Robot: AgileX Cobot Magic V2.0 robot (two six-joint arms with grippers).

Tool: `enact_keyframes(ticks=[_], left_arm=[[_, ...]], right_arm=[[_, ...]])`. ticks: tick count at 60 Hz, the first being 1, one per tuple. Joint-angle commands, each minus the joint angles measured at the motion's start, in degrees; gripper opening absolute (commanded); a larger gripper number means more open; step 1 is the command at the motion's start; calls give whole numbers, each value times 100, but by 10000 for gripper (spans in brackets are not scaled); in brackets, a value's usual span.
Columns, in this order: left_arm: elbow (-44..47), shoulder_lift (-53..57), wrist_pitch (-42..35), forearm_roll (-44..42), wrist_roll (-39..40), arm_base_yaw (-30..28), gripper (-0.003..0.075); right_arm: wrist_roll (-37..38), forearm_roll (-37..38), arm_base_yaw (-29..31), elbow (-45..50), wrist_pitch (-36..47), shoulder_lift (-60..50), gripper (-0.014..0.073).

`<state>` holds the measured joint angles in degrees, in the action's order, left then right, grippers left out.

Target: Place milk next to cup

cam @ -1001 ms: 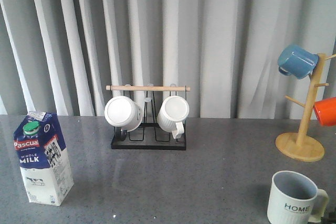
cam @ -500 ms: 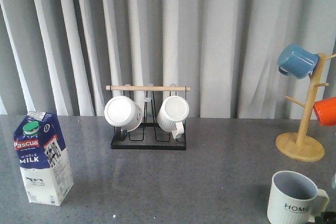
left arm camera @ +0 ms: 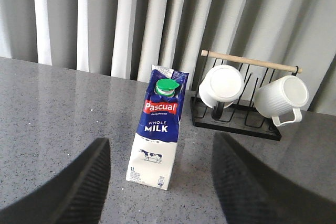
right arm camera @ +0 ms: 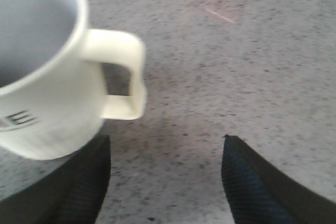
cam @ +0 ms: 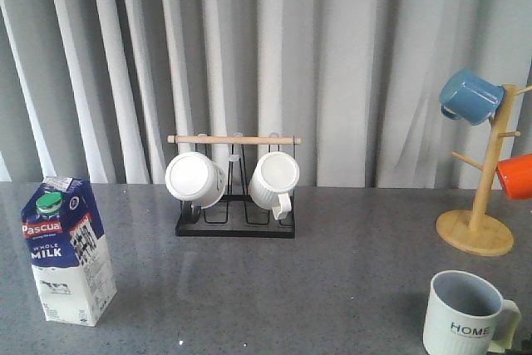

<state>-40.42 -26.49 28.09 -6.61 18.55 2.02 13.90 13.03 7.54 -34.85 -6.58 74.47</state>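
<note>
The left gripper [left arm camera: 160, 182] hangs above the table [cam: 332, 288], fingers spread wide, empty, aimed at the milk [cam: 69, 250]; the right gripper [right arm camera: 165, 182], also spread, sits low beside the cup [cam: 467, 315]. The blue-and-white milk with green cap stands upright at the table's front left, lettering facing forward. The cup stands at front right, handle rightward.

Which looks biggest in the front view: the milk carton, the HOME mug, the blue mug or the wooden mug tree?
1. Milk carton, though it stands nearer.
2. Wooden mug tree.
3. HOME mug, partly cut off and near the camera.
4. Blue mug, farther back.
</note>
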Motion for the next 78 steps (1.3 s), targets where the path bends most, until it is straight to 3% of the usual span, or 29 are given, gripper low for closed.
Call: enact_keyframes(ticks=[1, 48, 54, 78], left_arm=[[-176, -77, -365, -13, 4, -9, 418], [-176, -89, -334, -1, 4, -9, 418], [-176, -89, -334, -12, 4, -9, 418], [-176, -89, -287, -11, 4, -9, 418]], right_arm=[[-35, 48, 75, -141, 261, -114, 445], [-554, -973, -62, -179, 206, -114, 402], [-900, -860, -226, -179, 301, -114, 401], [-919, -964, -210, -179, 410, -97, 401]])
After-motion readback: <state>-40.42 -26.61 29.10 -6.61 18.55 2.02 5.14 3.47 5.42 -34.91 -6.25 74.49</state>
